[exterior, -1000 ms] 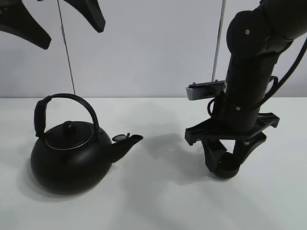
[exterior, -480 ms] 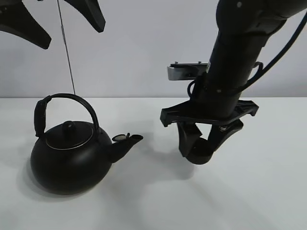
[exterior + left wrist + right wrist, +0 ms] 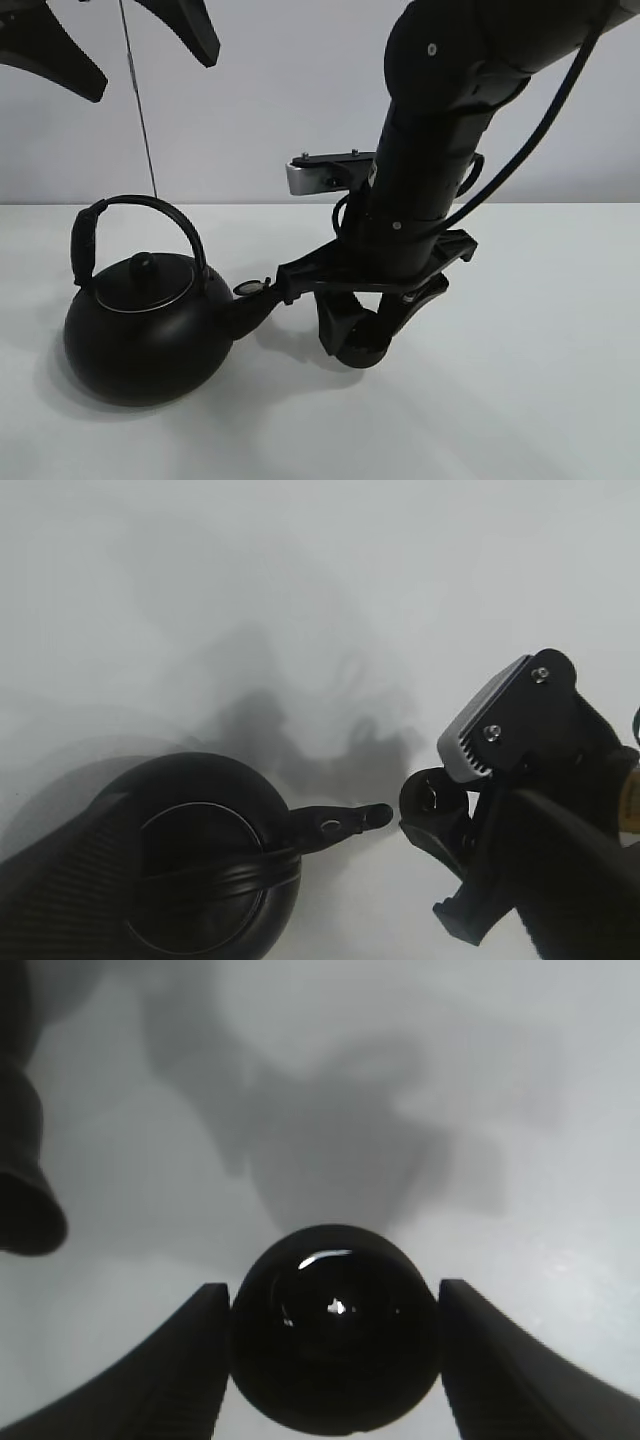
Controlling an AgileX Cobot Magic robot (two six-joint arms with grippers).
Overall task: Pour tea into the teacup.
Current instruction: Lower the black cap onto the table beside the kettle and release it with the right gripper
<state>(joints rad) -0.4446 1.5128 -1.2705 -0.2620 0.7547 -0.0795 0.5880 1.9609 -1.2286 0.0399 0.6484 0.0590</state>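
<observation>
The teacup (image 3: 360,353), small, round and black, sits between the fingers of my right gripper (image 3: 365,335), which is shut on it. It is low over the white table, just right of the kettle's spout (image 3: 262,302). I cannot tell whether the cup touches the table. The right wrist view shows the teacup (image 3: 335,1355) with a glossy inside between both fingers (image 3: 175,1360), and the spout (image 3: 25,1200) at the frame's edge. The black kettle (image 3: 145,325) stands upright at the left. My left gripper (image 3: 150,78) hangs open and empty high above the kettle.
The left wrist view looks down on the kettle (image 3: 200,850), its spout (image 3: 340,823) and the right arm (image 3: 520,810) close beside it. The white table (image 3: 520,400) spreads to the right and front. A thin pole (image 3: 140,110) stands behind the kettle.
My right arm has carried the teacup leftward, lifting it and lowering it again, from the table's right side to just beside the kettle's spout. The kettle and left gripper have not moved.
</observation>
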